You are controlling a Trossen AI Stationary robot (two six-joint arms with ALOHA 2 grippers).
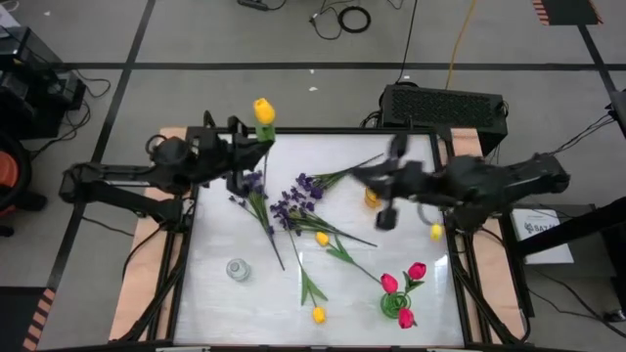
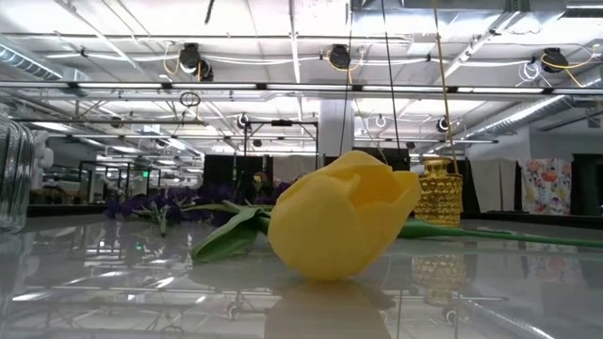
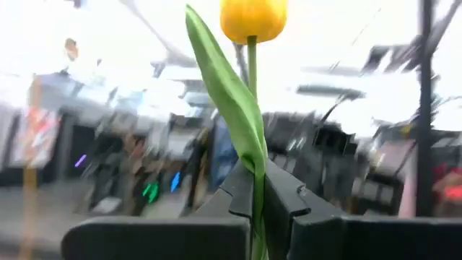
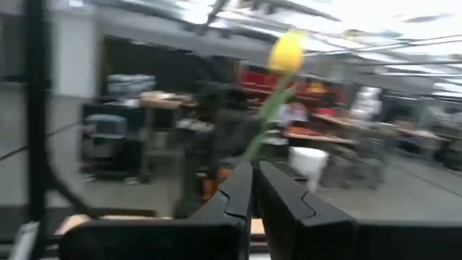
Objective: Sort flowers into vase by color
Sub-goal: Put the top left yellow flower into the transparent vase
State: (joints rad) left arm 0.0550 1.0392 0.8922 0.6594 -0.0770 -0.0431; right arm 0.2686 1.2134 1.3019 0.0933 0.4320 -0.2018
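Clamping the green stem of a yellow artificial tulip [image 3: 253,18], the left gripper [image 3: 258,195] holds it upright above the white table's [image 1: 215,293] far-left corner, while the right gripper [image 4: 254,189], clenched on nothing visible, hangs over the table's right side.

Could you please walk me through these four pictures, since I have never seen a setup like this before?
This is a robot with two dark arms at a white table. One picture looks straight down on it, one looks level across the tabletop, and two come from cameras on the arms' wrists. The left tool is shut on a yellow tulip, held upright near the table's far left corner. The right tool is shut and holds nothing; it sits over the table's right side. On the table lie purple sprigs, more yellow tulips, a clear glass vase, a gold vase, and a green vase already holding pink-red tulips.
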